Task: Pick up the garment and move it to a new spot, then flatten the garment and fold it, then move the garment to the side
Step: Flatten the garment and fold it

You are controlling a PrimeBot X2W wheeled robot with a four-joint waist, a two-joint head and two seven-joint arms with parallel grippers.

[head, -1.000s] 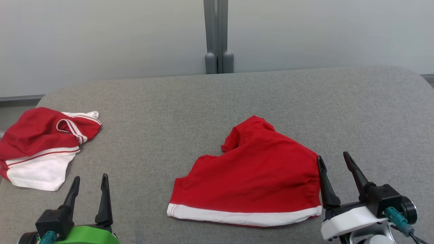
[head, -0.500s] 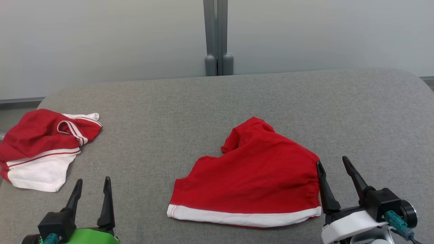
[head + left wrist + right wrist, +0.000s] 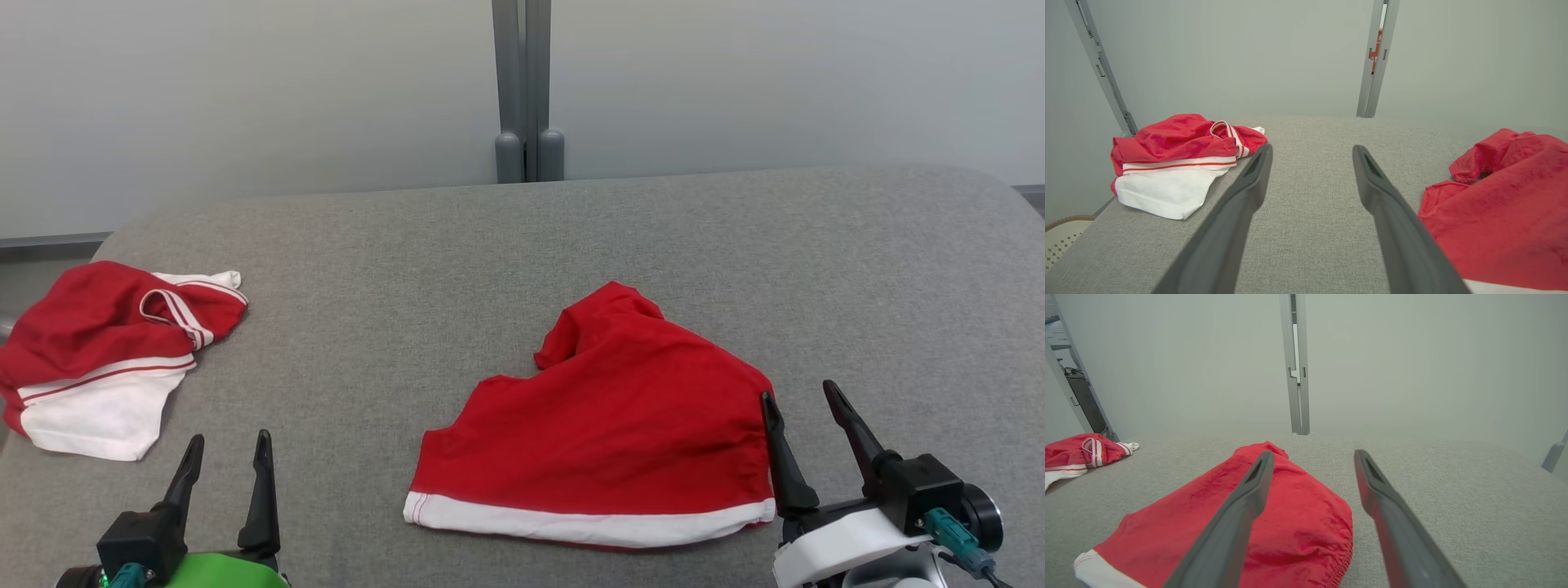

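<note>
Judging the step in hand to be flattening ahead of the fold: the red garment point(image 3: 604, 425) lies right of centre on the grey desk point(image 3: 408, 269), partly spread, with a bunched peak at its far side. Both hands are released, fingers apart, holding nothing. The left hand point(image 3: 229, 438) hovers well apart from the garment; the right hand point(image 3: 798, 392) sits just beside its gathered right edge.

Recommended: the right hand takes that edge, the left takes the left hem corner, and both draw apart evenly so the peak opens out.

Orientation: the long axis runs left to right along the white band at the near edge; the peak points away from the robot. A second red-and-white garment point(image 3: 98, 351) lies at the far left.
</note>
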